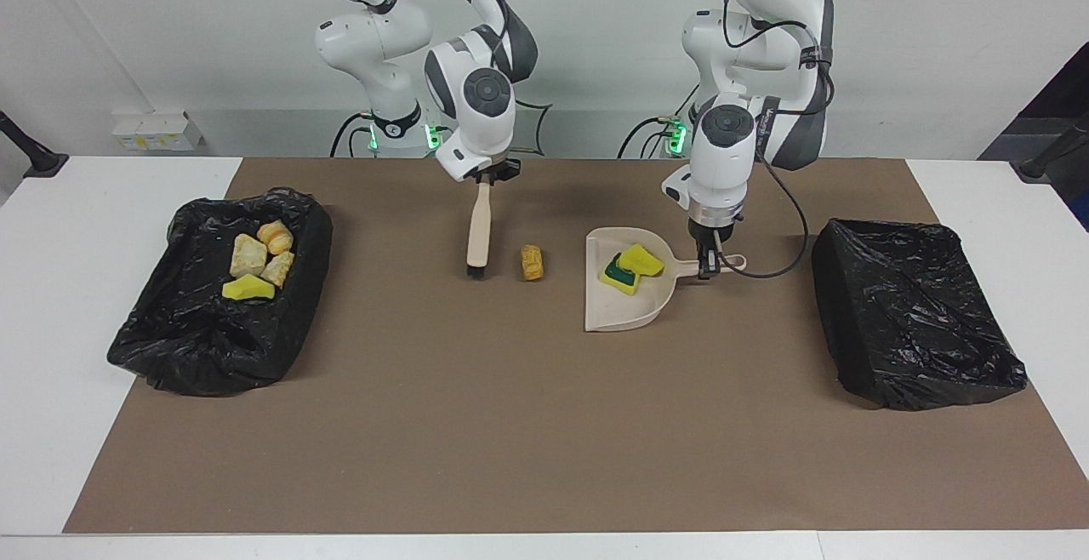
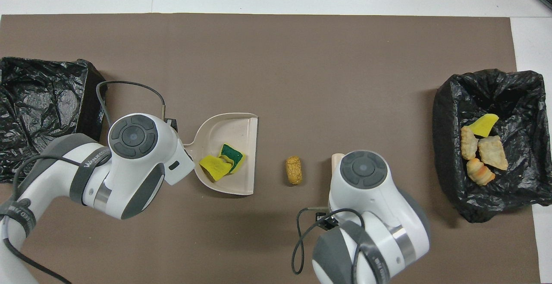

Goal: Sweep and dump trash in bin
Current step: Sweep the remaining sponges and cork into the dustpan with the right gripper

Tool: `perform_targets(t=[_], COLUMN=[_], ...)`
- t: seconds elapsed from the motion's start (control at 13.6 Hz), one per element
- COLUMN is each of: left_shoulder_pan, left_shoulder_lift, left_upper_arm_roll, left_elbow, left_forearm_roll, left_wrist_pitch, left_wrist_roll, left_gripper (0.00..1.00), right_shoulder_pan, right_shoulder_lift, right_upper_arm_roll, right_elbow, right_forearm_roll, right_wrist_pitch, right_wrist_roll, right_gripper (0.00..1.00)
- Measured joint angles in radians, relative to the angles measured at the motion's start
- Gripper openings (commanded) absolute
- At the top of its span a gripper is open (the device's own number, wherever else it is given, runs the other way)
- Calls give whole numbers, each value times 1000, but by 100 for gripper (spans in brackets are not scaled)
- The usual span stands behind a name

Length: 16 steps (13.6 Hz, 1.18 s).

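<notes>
My right gripper is shut on the handle of the beige brush, whose bristles rest on the brown mat. One orange-brown scrap lies on the mat between the brush and the open mouth of the beige dustpan. The dustpan holds a yellow sponge chunk and a green-sided one. My left gripper is shut on the dustpan's handle. Several more scraps lie in the black-lined bin at the right arm's end.
A second black-lined bin stands at the left arm's end, with no scraps showing in it. The brown mat covers the middle of the white table. In the overhead view only the brush's tip shows past my right wrist.
</notes>
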Motion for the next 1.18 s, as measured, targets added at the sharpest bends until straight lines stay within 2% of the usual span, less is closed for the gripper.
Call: perform_targets(t=[0.22, 0.51, 0.66, 0.88, 1.03, 1.18], left_shoulder_pan=[0, 0, 0, 0, 1, 1], left_shoulder_lift=[-12, -12, -13, -14, -14, -14], left_upper_arm_roll=[0, 0, 1, 2, 3, 3], left_elbow=[-18, -20, -21, -24, -26, -26], left_forearm_roll=[0, 0, 0, 0, 0, 0], left_wrist_pitch=[12, 14, 16, 22, 24, 25], left_wrist_roll=[0, 0, 0, 0, 0, 0], left_gripper=[0, 0, 0, 0, 0, 0], right_shoulder_pan=[43, 105, 122, 127, 121, 97], right_shoulder_lift=[65, 243, 288, 315, 315, 301], right_upper_arm_roll=[1, 4, 6, 7, 5, 2], right_elbow=[41, 208, 281, 326, 347, 363], right_forearm_roll=[26, 33, 116, 258, 278, 278], right_wrist_pitch=[82, 177, 193, 243, 231, 166], right_wrist_roll=[11, 17, -52, -179, -197, -206], right_gripper=[0, 0, 0, 0, 0, 0])
